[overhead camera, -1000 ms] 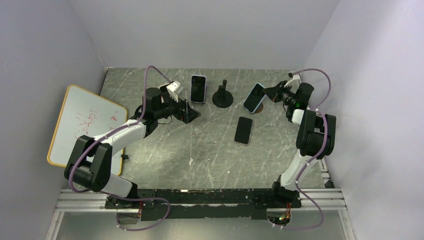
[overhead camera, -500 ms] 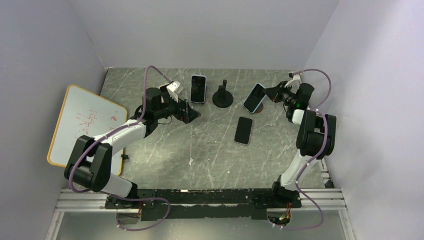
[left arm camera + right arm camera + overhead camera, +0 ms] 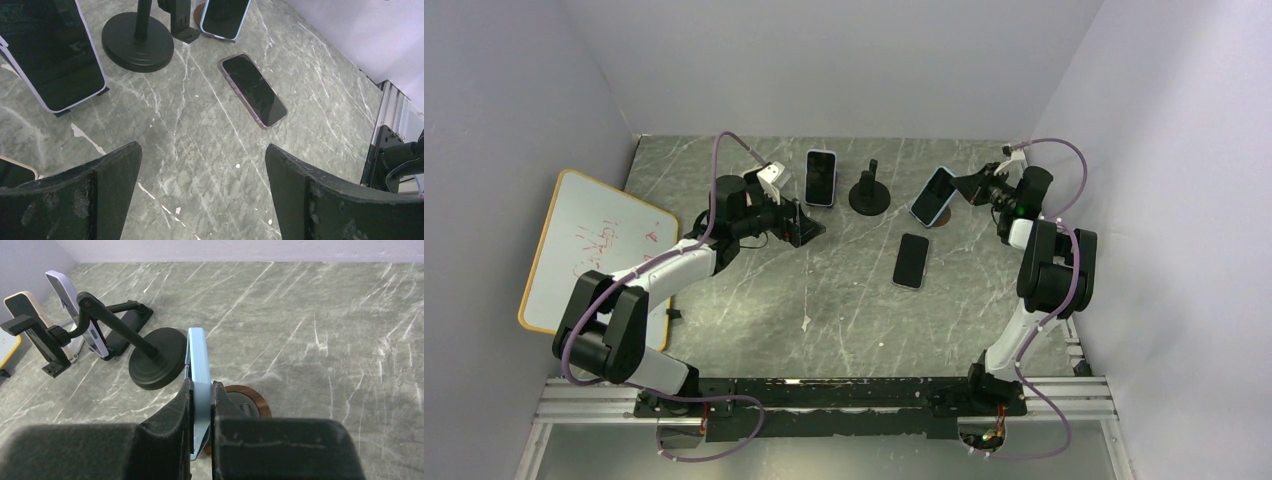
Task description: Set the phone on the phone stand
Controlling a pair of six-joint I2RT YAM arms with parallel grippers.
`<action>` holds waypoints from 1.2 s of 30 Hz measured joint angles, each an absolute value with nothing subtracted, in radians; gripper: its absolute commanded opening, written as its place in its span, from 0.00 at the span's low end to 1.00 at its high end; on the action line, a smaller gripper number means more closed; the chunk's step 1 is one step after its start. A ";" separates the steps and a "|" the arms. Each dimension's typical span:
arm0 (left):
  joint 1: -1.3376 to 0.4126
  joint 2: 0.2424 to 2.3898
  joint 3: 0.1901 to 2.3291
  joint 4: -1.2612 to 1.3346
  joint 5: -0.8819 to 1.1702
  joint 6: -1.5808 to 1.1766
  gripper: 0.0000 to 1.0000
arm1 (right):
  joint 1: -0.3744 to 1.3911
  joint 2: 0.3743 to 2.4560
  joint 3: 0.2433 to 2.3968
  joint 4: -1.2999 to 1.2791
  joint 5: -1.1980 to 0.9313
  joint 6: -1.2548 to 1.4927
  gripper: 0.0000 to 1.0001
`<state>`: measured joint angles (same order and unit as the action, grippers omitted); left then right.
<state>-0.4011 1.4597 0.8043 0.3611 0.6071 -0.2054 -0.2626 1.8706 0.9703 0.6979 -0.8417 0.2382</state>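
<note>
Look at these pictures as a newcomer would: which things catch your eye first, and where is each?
The right gripper stands out first, shut on a light-blue phone held on edge at a round brown stand, far right on the table. Left of it stands a black stand with a round base, and a dark phone lies flat nearer the arms. The left gripper hangs open, holding nothing.

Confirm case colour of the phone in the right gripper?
Light blue, on the phone; shows best in the right wrist view.
</note>
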 measured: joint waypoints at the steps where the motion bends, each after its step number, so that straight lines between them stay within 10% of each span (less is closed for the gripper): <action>1: -0.401 1.460 0.804 0.361 0.607 -0.205 0.97 | -0.263 1.871 0.970 0.698 -0.842 0.239 0.00; 36: -0.401 1.460 0.804 0.362 0.632 -0.206 0.97 | -0.276 1.863 0.986 0.653 -0.881 0.241 0.00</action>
<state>-0.4011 1.4597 0.8043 0.3618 0.6319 -0.2058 -0.2764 1.8629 0.9863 0.6529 -0.8814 0.2409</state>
